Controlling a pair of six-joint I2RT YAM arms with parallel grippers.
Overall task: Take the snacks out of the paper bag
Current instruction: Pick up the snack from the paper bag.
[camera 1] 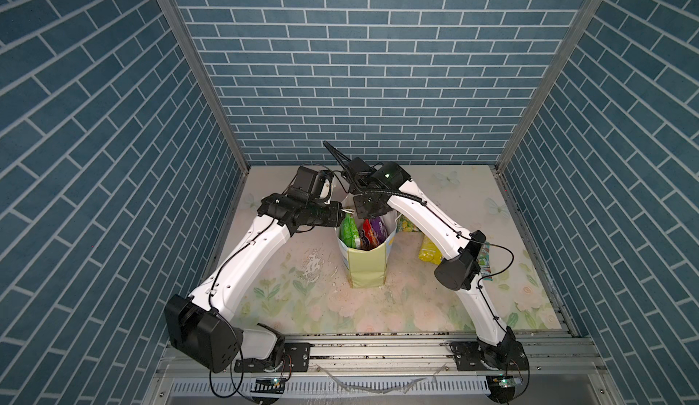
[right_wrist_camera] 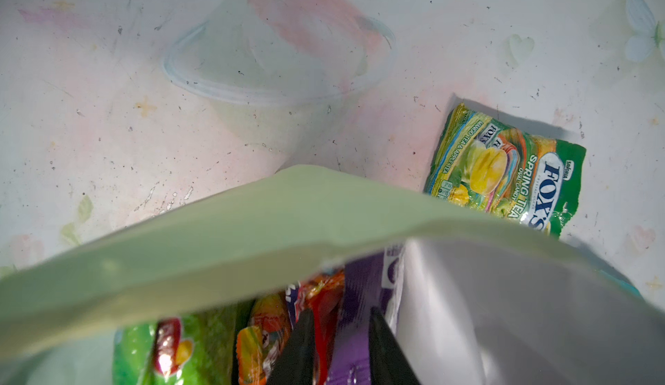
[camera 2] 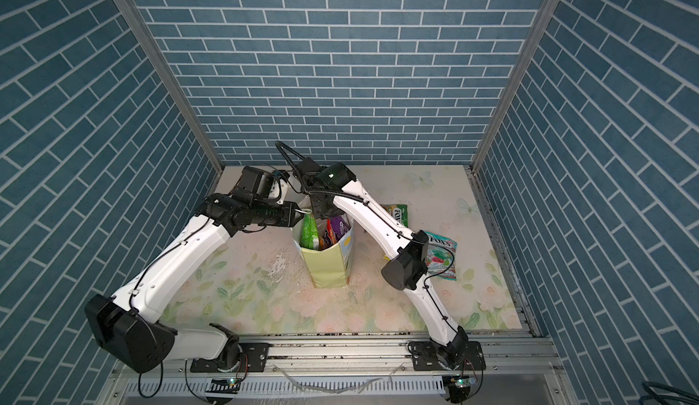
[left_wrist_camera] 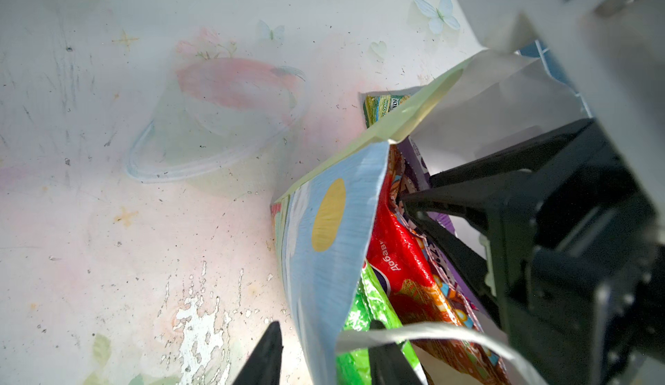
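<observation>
Paper bag: the paper bag [camera 1: 365, 267] stands upright in the middle of the table [camera 1: 302, 301], mouth open, with its pale green side facing the front in both top views.

Still inside: a green Lay's packet [camera 1: 350, 231], a red packet [left_wrist_camera: 392, 243] and a purple packet [right_wrist_camera: 360, 282] stand on end in the bag, their tops showing at the mouth.

Right gripper: the right gripper [right_wrist_camera: 340, 311] reaches down into the bag's mouth. Its jaws are narrow, pressed onto the top of the purple packet. A sliver of the red packet also sits in the gap.

Left gripper: the left gripper [left_wrist_camera: 325, 324] is at the bag's left rim, jaws partly apart. One finger is outside the sky-print wall and one inside, next to the green Lay's packet. I can't see them pinching the wall.

Cord handle: a white cord handle [left_wrist_camera: 414, 333] loops across the mouth just by the inner finger.

Already out: a green Fox's packet [right_wrist_camera: 503, 174] lies flat on the table just beside the bag's far right corner. A yellow packet [camera 1: 430, 252] lies to the bag's right, partly under the right arm [camera 1: 427, 221]. A teal-white Fox's packet [camera 2: 440, 255] lies further right, partly hidden by that arm's elbow.

Surroundings: blue brick walls [camera 1: 359, 81] close the table in on three sides.
</observation>
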